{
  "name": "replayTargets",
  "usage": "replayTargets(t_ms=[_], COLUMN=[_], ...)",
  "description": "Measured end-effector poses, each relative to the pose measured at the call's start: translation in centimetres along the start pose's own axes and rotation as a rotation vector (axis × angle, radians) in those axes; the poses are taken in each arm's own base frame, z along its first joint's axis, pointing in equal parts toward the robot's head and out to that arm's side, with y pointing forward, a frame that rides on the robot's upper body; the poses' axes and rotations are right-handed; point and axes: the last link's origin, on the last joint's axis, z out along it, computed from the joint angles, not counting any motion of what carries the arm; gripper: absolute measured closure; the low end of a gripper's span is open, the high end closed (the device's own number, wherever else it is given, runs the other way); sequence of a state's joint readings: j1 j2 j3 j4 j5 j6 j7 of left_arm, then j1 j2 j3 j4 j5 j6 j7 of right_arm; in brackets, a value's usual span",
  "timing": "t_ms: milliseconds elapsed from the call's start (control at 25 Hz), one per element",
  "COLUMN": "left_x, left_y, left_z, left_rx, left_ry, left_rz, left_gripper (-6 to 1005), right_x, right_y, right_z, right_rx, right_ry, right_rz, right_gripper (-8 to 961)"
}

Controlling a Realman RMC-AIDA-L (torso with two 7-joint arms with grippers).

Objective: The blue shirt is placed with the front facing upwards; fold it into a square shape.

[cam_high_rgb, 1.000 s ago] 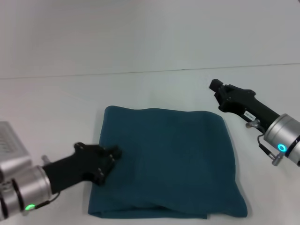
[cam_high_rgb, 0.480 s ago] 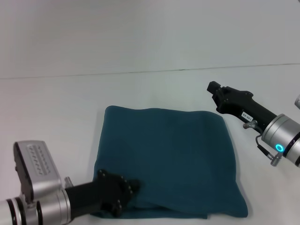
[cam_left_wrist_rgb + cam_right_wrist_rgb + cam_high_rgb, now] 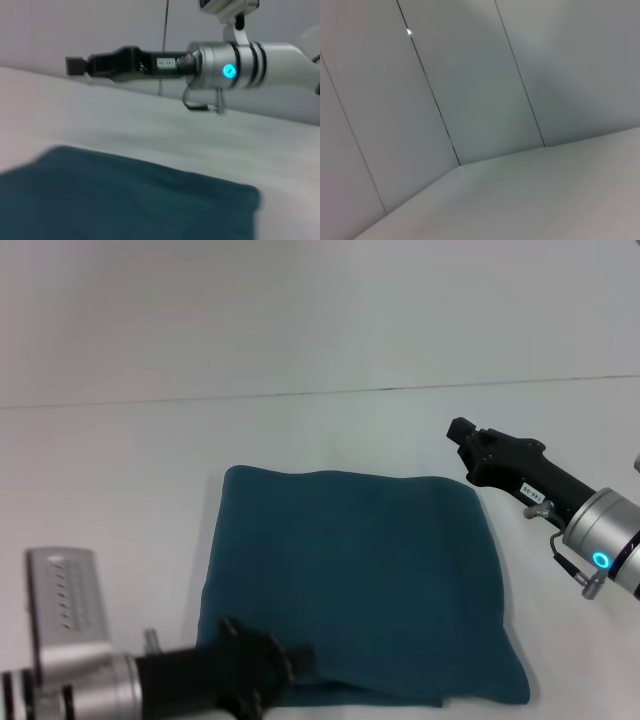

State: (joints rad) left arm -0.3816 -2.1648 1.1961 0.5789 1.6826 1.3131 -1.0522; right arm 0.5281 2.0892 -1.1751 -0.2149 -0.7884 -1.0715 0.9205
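Note:
The blue shirt lies on the white table as a plain teal, roughly square folded pad; no print or collar shows. Its surface also fills the lower part of the left wrist view. My left gripper lies low over the shirt's near-left corner, and its black body covers part of that edge. Just beyond the shirt's far-right corner, my right gripper hangs above bare table, shut and holding nothing. The left wrist view also shows the right gripper from the side. The right wrist view shows only wall panels and table.
The white table extends around the shirt on all sides, and its back edge meets a pale wall. The right arm's silver wrist with a blue light sits at the right.
My left arm has drawn back along the shirt's left side, from the middle of that edge to the near-left corner. The right gripper has barely shifted. The shirt keeps its shape.

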Motion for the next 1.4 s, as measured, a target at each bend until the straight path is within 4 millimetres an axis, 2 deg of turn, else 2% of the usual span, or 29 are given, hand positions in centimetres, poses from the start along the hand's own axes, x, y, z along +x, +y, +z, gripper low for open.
replayTargets(t_ms=[160,320,600,920,1040,1160,1280,1400], left_x=[0.6,0.2,-0.8,-0.7,0.3,1.4,2.1,2.2], left_y=[-2.5,-3.7,-1.7,0.8,1.2,0.2,-1.7,-3.2], left_z=[-1.5,-1.0,1.3,1.2,0.2,-1.7,-3.8,-4.7], left_rx=[0.169,0.231,0.116,-0.03,-0.075,-0.009,0.083,0.118], left_ry=[0.054,0.01,-0.068,-0.032,0.022,0.106,0.151,0.107], left_rz=[0.005,-0.005,0.012,0.023,0.04,0.03,-0.104,-0.231], left_gripper=[971,965,954,942,937,932,928,923], right_x=[-0.1,0.0,0.0,0.4,0.6,0.0,-1.1,-2.5], right_y=[0.0,0.0,0.1,-0.1,0.0,0.1,0.1,0.9], right_z=[0.0,0.1,0.1,0.0,-0.3,-1.0,-1.3,-1.1], right_rx=[0.0,0.001,0.001,0.017,0.004,-0.043,-0.134,-0.296], right_ry=[-0.004,-0.002,0.002,0.022,0.022,0.009,0.049,0.185], right_rz=[0.0,0.001,0.0,0.003,0.001,-0.013,-0.024,-0.102], right_gripper=[946,946,946,943,943,942,941,940])
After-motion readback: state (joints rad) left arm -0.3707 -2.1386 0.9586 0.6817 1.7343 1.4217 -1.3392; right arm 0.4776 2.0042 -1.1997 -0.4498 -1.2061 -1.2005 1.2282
